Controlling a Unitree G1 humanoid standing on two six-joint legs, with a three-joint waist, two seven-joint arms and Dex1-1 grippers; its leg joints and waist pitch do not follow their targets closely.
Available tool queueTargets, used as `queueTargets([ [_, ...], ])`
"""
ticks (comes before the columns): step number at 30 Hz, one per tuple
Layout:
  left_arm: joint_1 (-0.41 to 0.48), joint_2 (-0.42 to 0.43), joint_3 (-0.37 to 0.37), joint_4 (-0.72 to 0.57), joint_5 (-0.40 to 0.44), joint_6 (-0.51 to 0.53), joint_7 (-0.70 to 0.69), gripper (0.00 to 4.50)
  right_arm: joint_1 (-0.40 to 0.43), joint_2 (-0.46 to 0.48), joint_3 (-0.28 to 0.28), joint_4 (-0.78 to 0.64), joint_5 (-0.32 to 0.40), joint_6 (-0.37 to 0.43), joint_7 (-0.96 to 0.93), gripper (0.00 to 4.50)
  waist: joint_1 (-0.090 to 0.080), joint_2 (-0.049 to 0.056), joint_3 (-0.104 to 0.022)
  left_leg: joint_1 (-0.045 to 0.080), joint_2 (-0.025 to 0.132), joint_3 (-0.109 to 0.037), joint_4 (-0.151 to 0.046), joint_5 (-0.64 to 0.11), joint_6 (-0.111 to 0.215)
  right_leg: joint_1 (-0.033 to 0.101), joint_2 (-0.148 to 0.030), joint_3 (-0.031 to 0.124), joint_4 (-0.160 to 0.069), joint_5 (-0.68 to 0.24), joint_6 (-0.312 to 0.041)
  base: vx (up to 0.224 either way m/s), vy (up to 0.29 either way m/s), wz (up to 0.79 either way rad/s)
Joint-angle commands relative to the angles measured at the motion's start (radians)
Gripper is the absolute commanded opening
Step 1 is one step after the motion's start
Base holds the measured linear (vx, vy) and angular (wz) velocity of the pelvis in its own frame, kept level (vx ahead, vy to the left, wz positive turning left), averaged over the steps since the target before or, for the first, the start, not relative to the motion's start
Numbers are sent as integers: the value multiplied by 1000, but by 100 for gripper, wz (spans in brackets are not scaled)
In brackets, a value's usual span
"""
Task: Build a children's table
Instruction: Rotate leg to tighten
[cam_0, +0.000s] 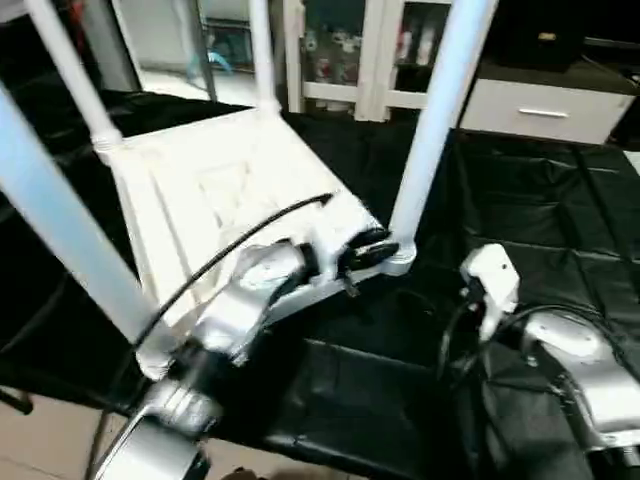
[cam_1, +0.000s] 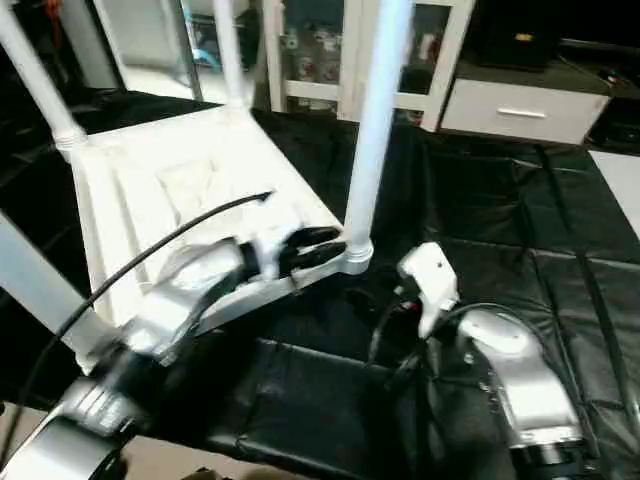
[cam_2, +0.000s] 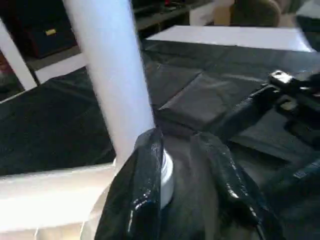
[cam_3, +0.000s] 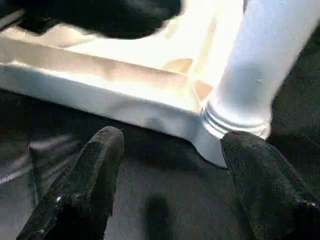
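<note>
Table top upside down on black cloth, legs up. Left gripper parted beside near leg. Right gripper spread wide, empty. Cabinets behind.

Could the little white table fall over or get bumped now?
Maybe. The upside-down white plastic table top lies near the black-draped work table's front edge, so a push could slide it off. The left gripper sits by the nearest white tube leg; a knock might tilt that leg. The right gripper's fingers could nudge the corner.
</note>
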Motion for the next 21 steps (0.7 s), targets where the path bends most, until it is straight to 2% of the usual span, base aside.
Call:
queueTargets([
  [1, 68, 43, 17, -156, -33, 57, -27, 143, -16, 11, 8, -34, 10, 17, -12, 343, 3, -24, -78, -6, 18, 0, -68, -167, 92, 73, -48, 33, -70, -303, -167, 0, 0, 0],
  [2, 125, 79, 7, -258, -56, 103, -53, 150, -19, 21, 16, -37, 7, 22, -18, 343, 3, -22, -74, -1, 19, 3, -69, -175, 91, 65, -44, 34, -74, -311, -167, 0, 0, 0],
  [3, 139, 88, 4, -283, -62, 118, -60, 160, -20, 24, 18, -38, 5, 23, -21, 343, 1, -21, -72, -2, 18, 4, -71, -180, 89, 65, -43, 34, -75, -319, -169, 0, 0, 0],
  [6, 226, 144, -5, -428, -88, 204, -76, 160, -48, 51, 27, -15, -17, 35, -72, 343, 0, -15, -69, 5, 20, 4, -74, -194, 74, 61, -41, 37, -73, -319, -172, 0, 0, 0],
  [7, 253, 158, -1, -468, -94, 230, -70, 160, -62, 62, 28, 1, -29, 41, -97, 343, -4, -14, -65, 7, 18, 4, -78, -230, 57, 58, -38, 36, -77, -354, -165, 0, 0, 0],
  [8, 281, 172, 1, -498, -92, 243, -66, 160, -77, 73, 33, 21, -46, 44, -119, 343, -4, -14, -65, 7, 18, 4, -78, -230, 57, 58, -38, 36, -77, -354, -165, 0, 0, 0],
  [9, 305, 185, 4, -527, -88, 259, -59, 160, -88, 82, 37, 36, -60, 47, -134, 343, -9, -12, -62, 8, 16, 3, -80, -269, 37, 58, -38, 37, -81, -399, -148, 0, 0, 0],
  [10, 337, 197, 6, -556, -89, 277, -54, 160, -101, 95, 44, 55, -68, 48, -142, 343, -9, -12, -60, 9, 15, 4, -81, -280, 35, 57, -37, 36, -86, -418, -138, 0, 0, 0],
  [12, 378, 207, 15, -589, -85, 298, -34, 160, -119, 115, 61, 81, -81, 45, -149, 343, -15, -12, -60, 9, 12, 1, -81, -304, 24, 56, -37, 36, -87, -454, -119, 0, 0, 0],
  [14, 428, 215, 35, -627, -54, 337, 30, 160, -161, 158, 95, 151, -116, 21, -180, 343, -23, -5, -60, 8, 12, 0, -83, -318, 16, 54, -35, 35, -91, -459, -107, 0, 0, 0],
  [16, 442, 218, 35, -623, -22, 348, 60, 160, -209, 192, 109, 247, -164, -16, -251, 343, -30, -7, -61, 7, 8, -2, -82, -330, 10, 54, -34, 33, -94, -475, -101, 0, 0, 0],
  [17, 445, 219, 35, -622, -15, 350, 66, 160, -224, 202, 111, 278, -178, -27, -275, 343, -37, -7, -59, 10, 6, -3, -81, -343, 6, 49, -34, 31, -97, -498, -98, 0, 0, 0],
  [18, 457, 220, 31, -632, -9, 360, 82, 160, -256, 216, 114, 342, -214, -48, -344, 343, -38, -7, -58, 10, 5, -4, -81, -349, 5, 52, -33, 30, -98, -512, -92, 0, 0, 0],
  [19, 466, 220, 31, -641, -6, 367, 92, 160, -277, 225, 112, 383, -233, -61, -387, 343, -40, -2, -59, 14, 6, -5, -80, -357, 0, 47, -35, 30, -101, -519, -92, 0, 0, 0],
  [20, 467, 220, 30, -643, -5, 368, 94, 160, -279, 226, 112, 388, -235, -63, -393, 343, -43, -4, -58, 15, 4, -5, -79, -369, -5, 47, -32, 28, -101, -528, -88, 0, 0, 0],
  [21, 471, 220, 30, -648, -4, 372, 99, 160, -290, 231, 110, 409, -243, -69, -415, 343, -40, -2, -59, 20, 4, -4, -78, -377, -3, 44, -30, 29, -104, -532, -77, 0, 0, 0],
])
